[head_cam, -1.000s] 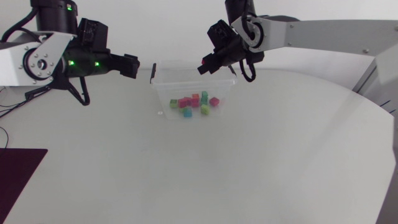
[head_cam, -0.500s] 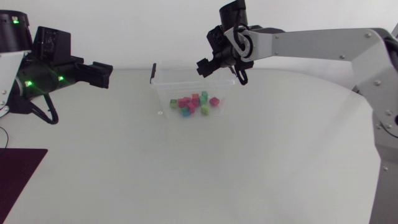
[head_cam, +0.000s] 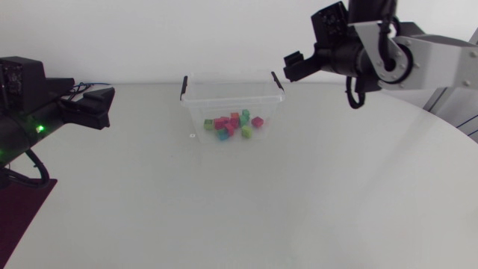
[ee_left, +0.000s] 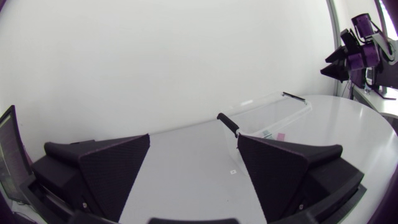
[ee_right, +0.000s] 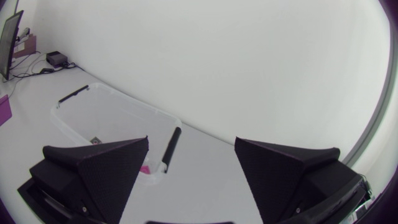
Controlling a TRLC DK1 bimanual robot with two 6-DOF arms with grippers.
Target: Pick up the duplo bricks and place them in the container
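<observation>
A clear plastic container [head_cam: 224,96] with black handles stands at the back middle of the table. Several duplo bricks [head_cam: 233,125], pink, green, red and blue, lie on its floor. My left gripper [head_cam: 93,108] hangs open at the left, well away from the container and pointing toward it. My right gripper [head_cam: 293,67] is open too, above and to the right of the container's right handle. In the left wrist view the container [ee_left: 273,104] lies ahead of the open gripper [ee_left: 193,174]. The right wrist view has the container [ee_right: 118,99] ahead, beyond its left finger, with the gripper [ee_right: 193,168] holding nothing.
A dark red mat [head_cam: 19,217] lies at the table's left edge under my left arm. A tiny white speck [head_cam: 193,137] sits on the table just in front of the container's left corner.
Both arms have drawn back from the container, the left one leftward, the right one rightward and away from above the box. The right gripper's fingers have spread apart.
</observation>
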